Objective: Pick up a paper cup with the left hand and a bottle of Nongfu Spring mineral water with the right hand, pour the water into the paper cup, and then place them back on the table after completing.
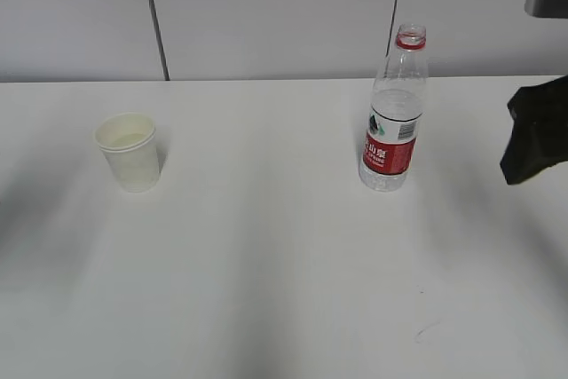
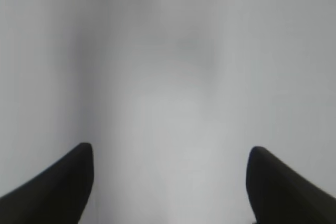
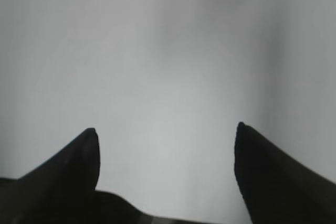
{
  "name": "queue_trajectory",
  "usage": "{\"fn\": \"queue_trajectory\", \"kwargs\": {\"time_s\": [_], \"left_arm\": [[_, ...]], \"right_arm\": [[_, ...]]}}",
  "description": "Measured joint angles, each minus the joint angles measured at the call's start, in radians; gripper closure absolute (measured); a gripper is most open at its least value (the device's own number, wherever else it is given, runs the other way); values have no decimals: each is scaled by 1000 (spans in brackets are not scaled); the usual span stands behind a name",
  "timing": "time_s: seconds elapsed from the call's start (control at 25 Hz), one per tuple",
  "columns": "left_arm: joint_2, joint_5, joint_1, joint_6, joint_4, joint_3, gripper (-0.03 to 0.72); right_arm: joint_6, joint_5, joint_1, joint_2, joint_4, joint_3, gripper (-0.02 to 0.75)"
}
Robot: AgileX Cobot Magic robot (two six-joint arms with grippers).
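A white paper cup stands upright on the white table at the left. A clear water bottle with a red label and no cap stands upright right of centre, with clear water in it. My right gripper is at the right edge, apart from the bottle; in the right wrist view its fingers are spread over bare table. My left arm is out of the exterior view; the left gripper is open over bare table, with neither the cup nor the bottle in its view.
A grey panelled wall with dark seams runs behind the table's far edge. Small dark marks lie on the table near the front right.
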Motion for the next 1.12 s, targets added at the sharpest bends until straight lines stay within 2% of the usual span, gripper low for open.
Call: {"fn": "queue_trajectory", "kwargs": {"time_s": [0.16, 0.48, 0.76, 0.96, 1.12], "left_arm": [[0, 164, 0, 0, -22, -60, 147], [0, 178, 0, 4, -75, -77, 155], [-8, 178, 0, 27, -75, -77, 161], [-86, 181, 0, 31, -75, -46, 195], [-200, 187, 0, 36, -69, -9, 204]], "right_arm": [[0, 114, 0, 0, 4, -12, 149], [38, 126, 0, 0, 5, -12, 149], [44, 128, 0, 0, 6, -12, 150], [44, 128, 0, -21, 13, -9, 150], [44, 128, 0, -102, 17, 54, 150]]}}
